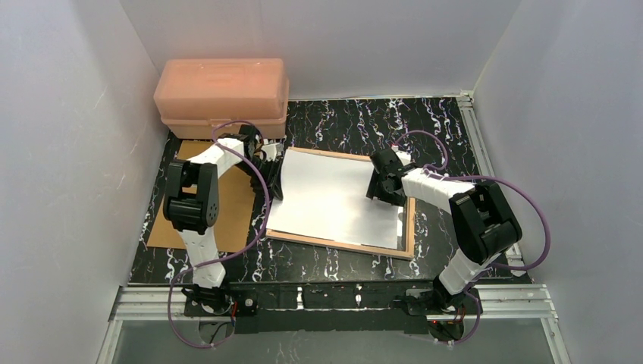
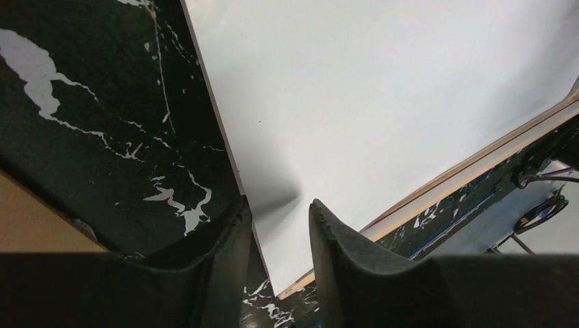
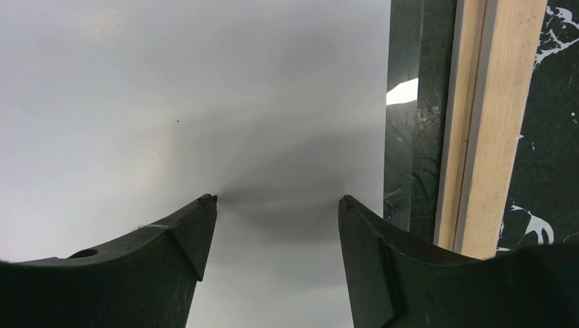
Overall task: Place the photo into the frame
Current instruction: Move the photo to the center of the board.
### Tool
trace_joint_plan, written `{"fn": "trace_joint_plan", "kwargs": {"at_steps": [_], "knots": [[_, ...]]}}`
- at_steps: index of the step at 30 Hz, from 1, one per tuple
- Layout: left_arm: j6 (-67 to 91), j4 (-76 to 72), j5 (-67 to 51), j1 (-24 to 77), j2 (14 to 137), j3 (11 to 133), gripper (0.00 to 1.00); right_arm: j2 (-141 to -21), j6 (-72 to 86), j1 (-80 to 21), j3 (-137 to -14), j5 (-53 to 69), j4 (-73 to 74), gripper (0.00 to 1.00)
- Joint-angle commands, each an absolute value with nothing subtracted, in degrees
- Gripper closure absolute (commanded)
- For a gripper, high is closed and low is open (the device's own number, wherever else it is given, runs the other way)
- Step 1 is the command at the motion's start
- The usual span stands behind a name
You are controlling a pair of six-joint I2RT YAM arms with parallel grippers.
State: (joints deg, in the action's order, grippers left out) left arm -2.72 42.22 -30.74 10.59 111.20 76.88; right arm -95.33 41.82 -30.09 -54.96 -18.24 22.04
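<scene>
The photo (image 1: 334,201) lies white back up on the frame (image 1: 410,227), whose tan wood back shows along the right and near edges. It sits skewed, its left edge over the frame's left side. My left gripper (image 1: 274,171) is at that left edge. In the left wrist view its jaws (image 2: 280,208) straddle the photo's (image 2: 382,89) edge, narrowed but still apart, with the frame (image 2: 478,164) beyond. My right gripper (image 1: 381,189) stands open with both tips down on the photo (image 3: 171,102) near its right edge (image 3: 278,199). Beside it run the pane and wood rail (image 3: 491,123).
A pink plastic box (image 1: 222,95) stands at the back left, right behind the left gripper. A brown backing board (image 1: 235,212) lies flat on the black marbled table (image 1: 356,121) under the left arm. White walls close in on both sides and at the back.
</scene>
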Motion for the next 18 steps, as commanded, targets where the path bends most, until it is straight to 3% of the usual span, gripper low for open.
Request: {"fn": "trace_joint_plan", "kwargs": {"at_steps": [1,18], "knots": [[-2.85,43.75,-30.56,10.16,108.02,77.34,0.69,-98.97,45.13,-31.04,-52.47,-9.82,18.50,0.28],[-3.14,46.33,-29.07,9.29,103.76,80.27,0.77,-97.83,44.61,-31.13,-52.58,-5.49,15.86,0.28]]}}
